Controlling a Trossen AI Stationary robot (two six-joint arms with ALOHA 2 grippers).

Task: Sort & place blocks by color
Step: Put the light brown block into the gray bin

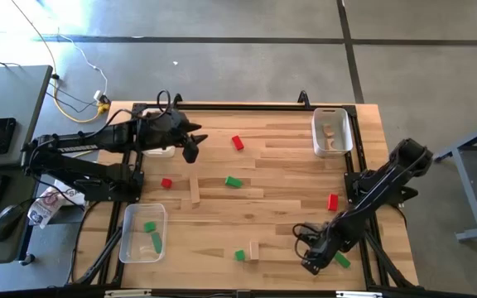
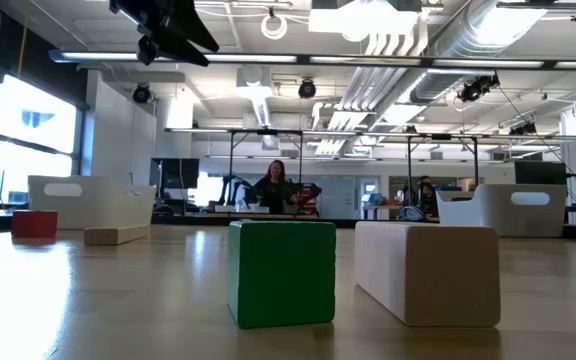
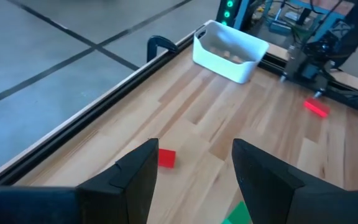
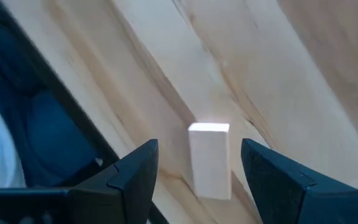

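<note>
High view over my table finds the sorting partly done. Largest first: the white tray at the far right corner holds plain wood pieces, two as far as I can make out, and the clear tray at the near left edge holds two green blocks. A third tray under my left arm is mostly hidden, so I cannot say what it holds.

Left to sort, loose on the boards: a long wood block near the middle, a red block at the far side, a green block at centre, a smaller red block to its left, another red block beside my right arm, a green cube and a wood piece side by side at the near edge, and a last green one by my right wrist. By my count more blocks lie loose than are binned, so I judge the job under halfway.

My right gripper hangs low over the near right part of the table, jaws open and empty, with a pale wood block framed between them. My left gripper rides high over the far left, jaws likewise spread and holding nothing.
</note>
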